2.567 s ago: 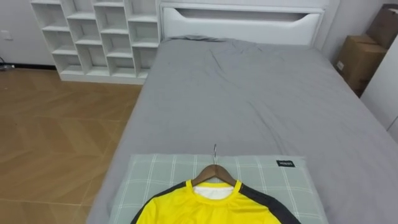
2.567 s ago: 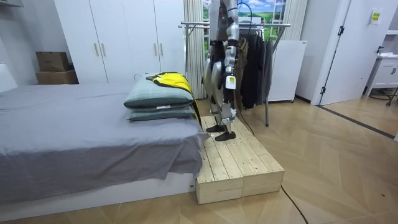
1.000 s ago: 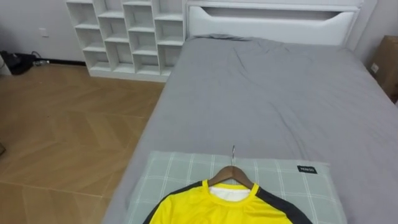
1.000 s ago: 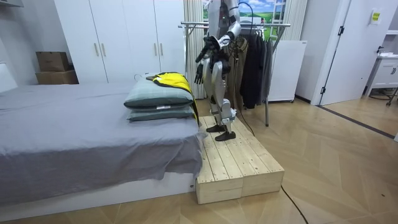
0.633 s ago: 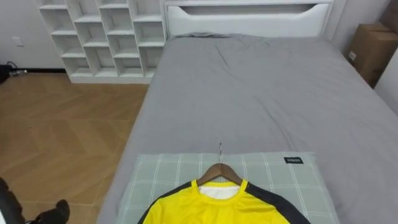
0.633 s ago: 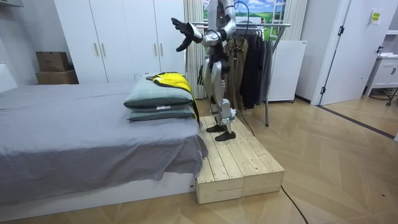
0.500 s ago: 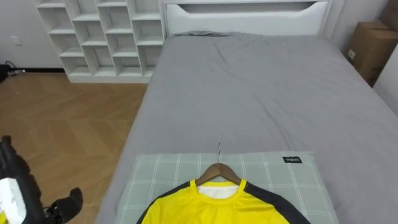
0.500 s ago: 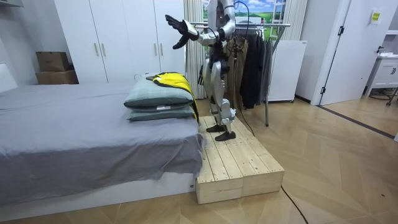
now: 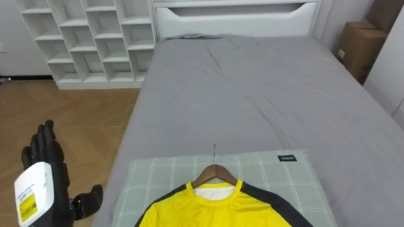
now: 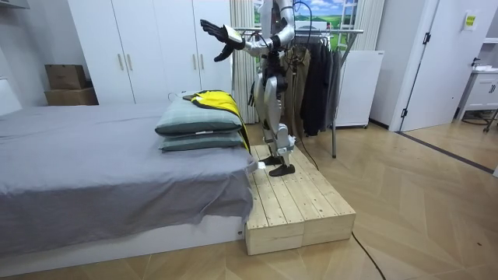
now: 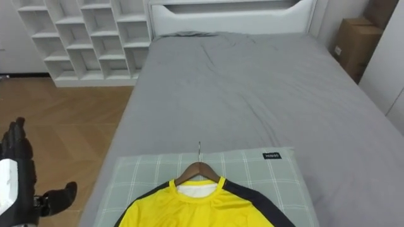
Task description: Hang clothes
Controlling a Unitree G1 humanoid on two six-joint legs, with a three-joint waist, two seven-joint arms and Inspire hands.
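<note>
A yellow shirt point(image 9: 214, 205) with dark shoulder stripes lies on a wooden hanger point(image 9: 215, 173), spread over a green checked pillow point(image 9: 158, 173) at the near end of the bed. The hanger's metal hook point(image 9: 214, 154) points up the bed. My left hand point(image 9: 47, 170) is raised at the left, off the bed's side and apart from the shirt, open with straight fingers. In the room view it point(image 10: 216, 35) reaches out high over the pillows. My right hand point(image 10: 252, 92) hangs by my hip. I stand on a wooden platform point(image 10: 296, 202) at the bed's end.
The grey bed point(image 9: 252, 94) stretches ahead to a white headboard. White cube shelves point(image 9: 82, 38) stand at the far left, a cardboard box point(image 9: 356, 44) at the far right. Behind me a clothes rail point(image 10: 327, 31) holds dark garments.
My left arm has swung up from my side to chest height and come into the eye view at the left. My head has turned back and forth; shirt and hanger lie unmoved.
</note>
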